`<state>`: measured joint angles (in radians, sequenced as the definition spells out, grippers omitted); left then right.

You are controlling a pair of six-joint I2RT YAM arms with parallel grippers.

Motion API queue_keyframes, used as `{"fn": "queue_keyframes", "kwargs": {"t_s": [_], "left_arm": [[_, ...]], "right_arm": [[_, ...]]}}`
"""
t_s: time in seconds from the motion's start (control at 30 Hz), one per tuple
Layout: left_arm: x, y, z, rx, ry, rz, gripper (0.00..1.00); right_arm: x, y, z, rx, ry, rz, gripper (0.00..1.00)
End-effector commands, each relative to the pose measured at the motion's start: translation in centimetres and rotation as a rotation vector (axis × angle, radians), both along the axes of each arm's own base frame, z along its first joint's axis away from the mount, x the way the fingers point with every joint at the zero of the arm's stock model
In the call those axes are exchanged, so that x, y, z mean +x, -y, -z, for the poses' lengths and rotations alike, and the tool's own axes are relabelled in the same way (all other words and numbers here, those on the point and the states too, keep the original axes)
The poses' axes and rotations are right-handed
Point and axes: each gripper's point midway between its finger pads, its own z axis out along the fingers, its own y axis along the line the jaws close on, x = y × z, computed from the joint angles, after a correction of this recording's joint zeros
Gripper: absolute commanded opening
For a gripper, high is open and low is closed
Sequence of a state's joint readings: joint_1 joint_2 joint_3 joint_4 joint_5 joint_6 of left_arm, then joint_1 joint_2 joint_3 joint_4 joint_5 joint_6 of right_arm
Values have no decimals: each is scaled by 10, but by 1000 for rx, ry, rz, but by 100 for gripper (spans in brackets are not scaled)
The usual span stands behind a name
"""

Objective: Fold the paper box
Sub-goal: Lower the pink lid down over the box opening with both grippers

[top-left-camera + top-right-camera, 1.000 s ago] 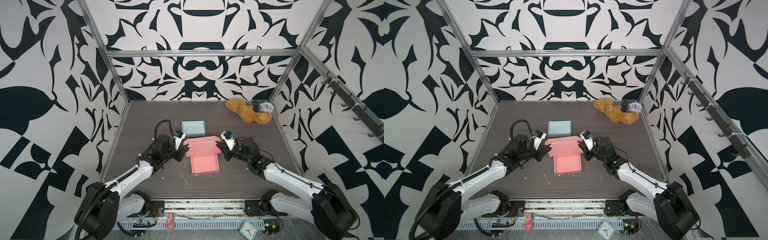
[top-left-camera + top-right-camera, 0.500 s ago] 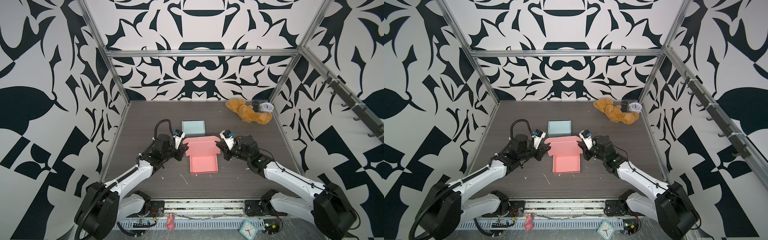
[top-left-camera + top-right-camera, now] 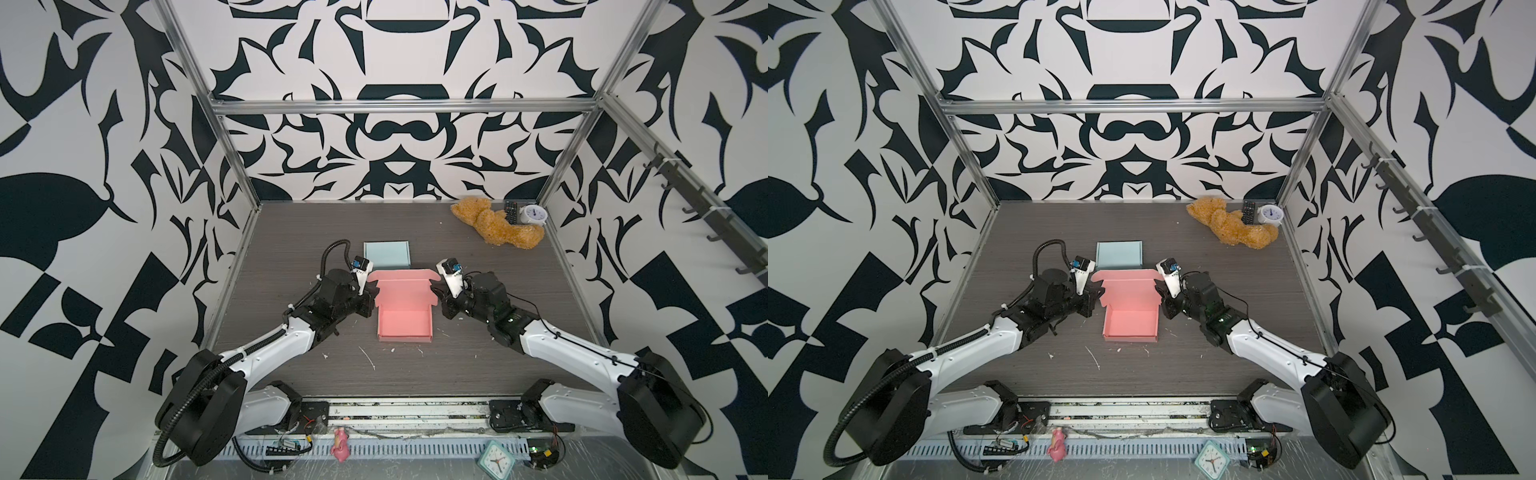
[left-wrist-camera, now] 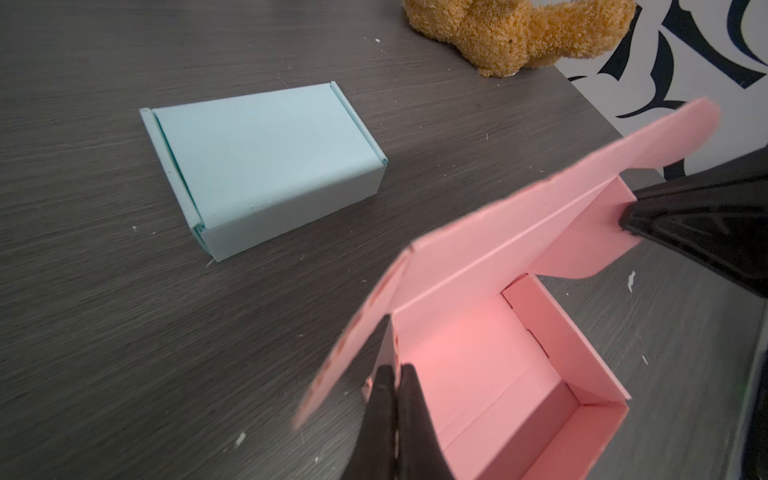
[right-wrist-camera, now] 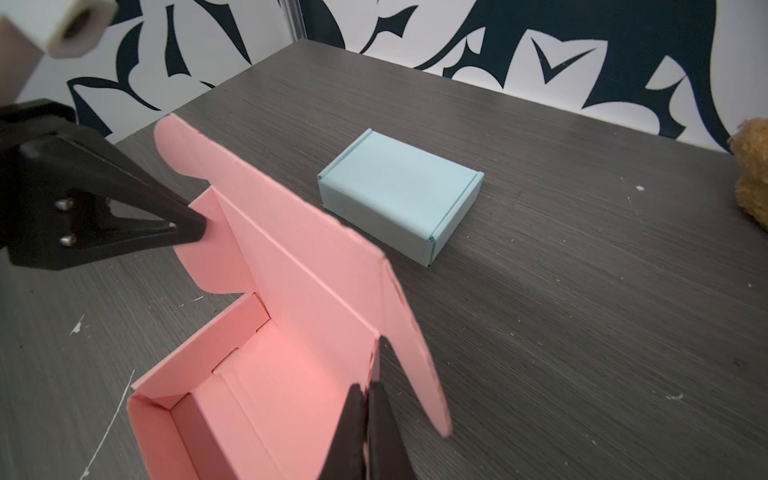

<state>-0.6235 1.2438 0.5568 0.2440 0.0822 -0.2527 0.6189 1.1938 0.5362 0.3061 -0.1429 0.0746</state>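
Nearest the arm bases, the open tray (image 3: 404,326) of the pink paper box (image 3: 1130,320) is seen resting about the middle of the table (image 3: 291,232), its walls already raised; the lid (image 3: 402,286) is stood up along the tray's 12 o'clock edge, with the hinge line running from 9 to 3 o'clock. The left gripper (image 3: 371,296) is found at the lid's 9 o'clock end, clenched, its tip laid against the left ear flap (image 5: 220,257); the right gripper (image 3: 436,296) is mirrored at the 3 o'clock end, likewise clenched, its tip against the right ear flap (image 4: 582,241); whether paper is pinched between either pair of jaws cannot be told. Each arm is thus placed equally near its own flap, and the tray's hollow lies toward 6 o'clock from both tips; the coming move is judged to turn on this, the flaps to be turned inward toward each other and the lid then swung down toward 6 o'clock over the tray. Beyond the lid, at 12 o'clock and near it, a finished blue box (image 3: 386,254) is laid; farthest off, at about 1 o'clock, a teddy bear (image 3: 494,226) is slumped near the back wall.
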Motion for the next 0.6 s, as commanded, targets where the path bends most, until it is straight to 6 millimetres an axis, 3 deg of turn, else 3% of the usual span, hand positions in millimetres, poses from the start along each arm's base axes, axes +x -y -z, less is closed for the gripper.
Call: {"fn": "queue_keyframes", "kwargs": {"t_s": [0.0, 0.13, 0.17, 0.33, 0.57], "left_arm": [[8, 17, -26, -77, 105, -11, 1], [7, 19, -27, -86, 157, -31, 2], [8, 22, -17, -73, 155, -29, 2], [5, 30, -10, -55, 216, -37, 3], [6, 27, 0, -47, 284, -82, 4]], "right_arm": [[6, -17, -30, 91, 52, -7, 11], [4, -21, -28, 115, 37, -17, 13], [3, -21, -27, 117, 32, -19, 13], [-1, -18, -21, 110, 24, -15, 13], [-11, -17, -16, 106, 22, -34, 13]]}}
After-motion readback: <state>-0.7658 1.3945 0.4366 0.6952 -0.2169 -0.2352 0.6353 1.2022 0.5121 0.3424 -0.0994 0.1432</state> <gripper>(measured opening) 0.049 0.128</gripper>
